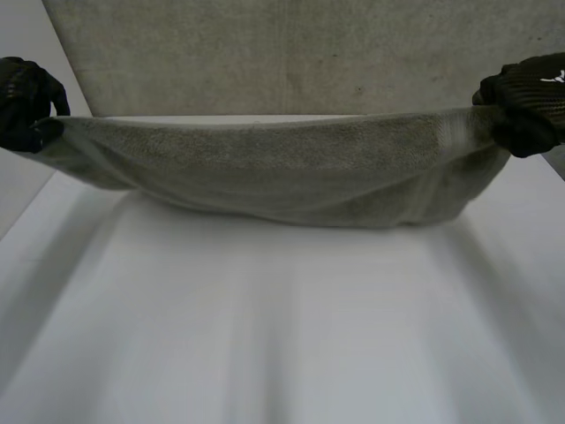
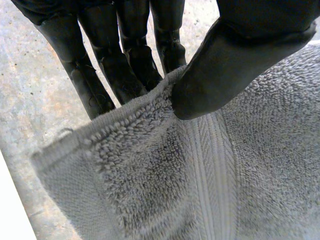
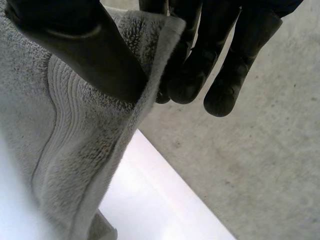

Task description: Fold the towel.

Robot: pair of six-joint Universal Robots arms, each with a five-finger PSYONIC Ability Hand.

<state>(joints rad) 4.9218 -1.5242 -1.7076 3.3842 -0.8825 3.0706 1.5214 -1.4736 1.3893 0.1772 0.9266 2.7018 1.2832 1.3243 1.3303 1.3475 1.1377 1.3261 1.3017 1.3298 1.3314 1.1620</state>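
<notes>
A grey-green terry towel (image 1: 282, 168) hangs stretched in the air between my two hands, sagging in the middle above the white table (image 1: 282, 336). My left hand (image 1: 26, 102) pinches the towel's left end; in the left wrist view the thumb (image 2: 235, 60) presses the towel (image 2: 200, 175) near a corner against the fingers (image 2: 120, 65) behind it. At the towel's right end my right hand (image 1: 525, 102) grips it. There the thumb (image 3: 90, 55) clamps the towel's edge (image 3: 75, 150) against the fingers (image 3: 200, 65).
A grey concrete wall rises beyond the table's far edge, also seen past the fingers. The white tabletop stretches bare below the hanging towel toward me.
</notes>
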